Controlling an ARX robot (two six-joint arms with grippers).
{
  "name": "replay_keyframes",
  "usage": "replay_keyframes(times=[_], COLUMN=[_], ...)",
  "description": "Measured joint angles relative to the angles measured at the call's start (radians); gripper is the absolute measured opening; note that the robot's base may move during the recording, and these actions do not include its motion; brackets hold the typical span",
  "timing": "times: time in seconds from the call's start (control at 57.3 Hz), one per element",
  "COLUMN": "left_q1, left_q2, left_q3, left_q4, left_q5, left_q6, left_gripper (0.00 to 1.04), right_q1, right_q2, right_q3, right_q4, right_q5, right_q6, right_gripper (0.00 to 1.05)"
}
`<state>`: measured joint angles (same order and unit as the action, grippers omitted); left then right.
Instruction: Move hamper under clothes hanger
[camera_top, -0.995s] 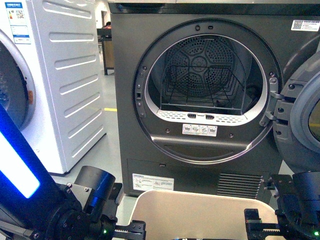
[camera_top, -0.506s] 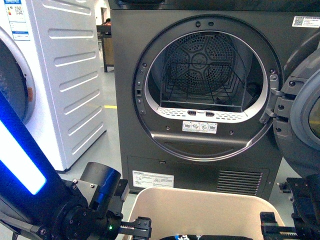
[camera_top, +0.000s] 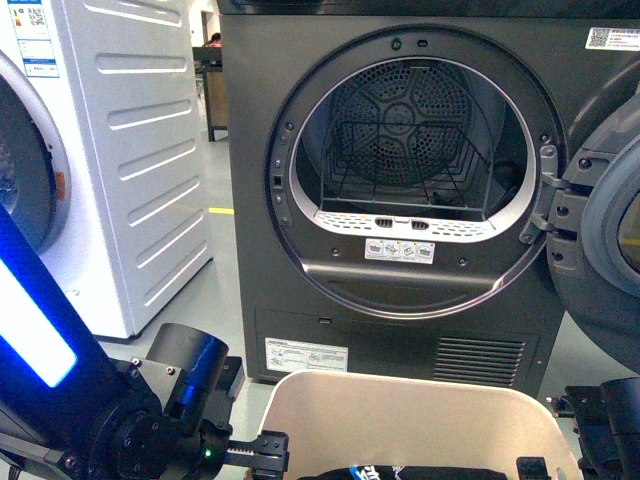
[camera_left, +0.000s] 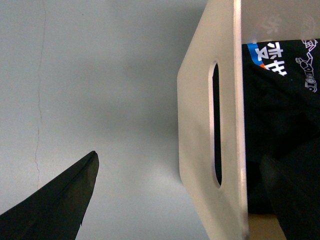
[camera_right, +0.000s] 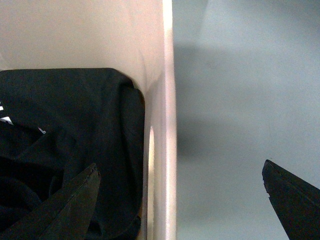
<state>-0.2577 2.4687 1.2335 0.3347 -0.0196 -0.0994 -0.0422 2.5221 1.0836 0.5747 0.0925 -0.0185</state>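
The hamper (camera_top: 400, 410), set on the floor before the dryer (camera_top: 400, 300), is straddled at its side walls by left gripper (camera_left: 179, 156) and right gripper (camera_right: 180, 166), both spread wide, nothing clasped, seemingly so it can be gripped.

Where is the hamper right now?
The hamper sits bottom centre of the front view, directly before the open grey dryer, right of the white washer.

The hamper (camera_top: 400, 415) has the dryer (camera_top: 250, 200) right behind it, a washer (camera_top: 130, 150) behind to its left and the dryer's door (camera_top: 610, 230) behind to its right. Clothes (camera_left: 280, 125) lie in the hamper. The left gripper (camera_left: 178, 165) straddles the hamper's left wall, the right gripper (camera_right: 180, 167) its right wall.
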Motion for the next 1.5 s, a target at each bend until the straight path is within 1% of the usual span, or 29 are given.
replay_keyframes(times=[0.279,0.297,0.367,0.384,0.454,0.472,0.611,0.664,0.751,0.786,0.856,0.908,0.978,1.03,1.118,1.205,1.24,1.257,1.275,1.31,1.345,1.362,1.38,1.502], left_q1=[-0.010,-0.010,-0.012,-0.013,-0.013,-0.013,-0.018,-0.023,-0.026,-0.026,-0.026,-0.025,-0.025,-0.025,-0.025,-0.025,-0.025,-0.025,-0.025,-0.025,-0.025,-0.025,-0.025,-0.025], left_q2=[0.030,0.031,0.032,0.032,0.032,0.032,0.034,0.036,0.038,0.038,0.039,0.040,0.040,0.040,0.040,0.040,0.040,0.040,0.040,0.040,0.040,0.040,0.040,0.031], left_q3=[0.005,0.006,0.014,0.018,0.029,0.032,0.062,0.071,0.076,0.076,0.080,0.081,0.081,0.081,0.081,0.081,0.081,0.081,0.081,0.080,0.079,0.079,0.078,0.068], left_q4=[0.000,0.000,0.000,0.000,-0.006,-0.008,-0.025,-0.029,-0.029,-0.029,-0.029,-0.029,-0.029,-0.029,-0.029,-0.029,-0.029,-0.029,-0.029,-0.028,-0.027,-0.027,-0.026,-0.027], left_q5=[-0.007,-0.008,-0.011,-0.014,-0.027,-0.027,-0.021,-0.018,-0.018,-0.021,-0.027,-0.027,-0.027,-0.029,-0.029,-0.029,-0.029,-0.029,-0.029,-0.029,-0.030,-0.030,-0.030,-0.034], left_q6=[0.004,0.005,0.006,0.006,0.008,0.008,0.011,0.011,0.009,0.002,-0.001,-0.002,-0.001,-0.001,-0.001,-0.001,-0.001,-0.001,-0.001,-0.001,-0.001,-0.001,-0.001,-0.001], left_gripper=[0.98,0.97,0.83,0.75,0.61,0.59,0.31,0.19,0.07,0.04,0.04,0.04,0.04,0.04,0.04,0.04,0.04,0.04,0.04,0.04,0.04,0.04,0.04,0.04], right_q1=[0.024,0.024,0.025,0.025,0.025,0.025,0.025,0.024,0.024,0.024,0.025,0.025,0.026,0.028,0.030,0.031,0.031,0.032,0.032,0.032,0.032,0.032,0.032,0.031], right_q2=[0.000,0.000,0.000,0.000,0.000,0.000,0.000,0.000,0.000,0.000,0.000,0.000,0.000,0.000,0.000,0.000,0.000,0.000,0.000,0.000,0.000,-0.001,-0.002,-0.011], right_q3=[0.031,0.031,0.033,0.033,0.033,0.033,0.033,0.033,0.033,0.033,0.033,0.033,0.033,0.032,0.032,0.032,0.032,0.032,0.032,0.032,0.032,0.032,0.031,0.024], right_q4=[-0.024,-0.025,-0.027,-0.028,-0.028,-0.028,-0.028,-0.028,-0.028,-0.028,-0.028,-0.029,-0.031,-0.035,-0.039,-0.041,-0.042,-0.043,-0.043,-0.046,-0.050,-0.051,-0.052,-0.058], right_q5=[0.001,0.001,0.002,0.004,0.005,0.005,0.006,0.005,0.004,0.004,0.004,0.004,0.004,0.005,0.006,0.012,0.012,0.013,0.014,0.016,0.018,0.020,0.020,0.020], right_q6=[0.000,0.000,0.000,0.000,0.000,0.000,0.000,0.000,0.000,0.000,0.000,0.001,0.001,0.001,0.000,0.000,0.000,0.000,0.000,0.000,0.000,0.002,0.005,0.011], right_gripper=[0.97,0.97,0.97,0.97,0.97,0.97,0.97,0.97,0.97,0.95,0.85,0.75,0.66,0.53,0.43,0.29,0.25,0.20,0.20,0.14,0.07,0.04,0.02,0.03])
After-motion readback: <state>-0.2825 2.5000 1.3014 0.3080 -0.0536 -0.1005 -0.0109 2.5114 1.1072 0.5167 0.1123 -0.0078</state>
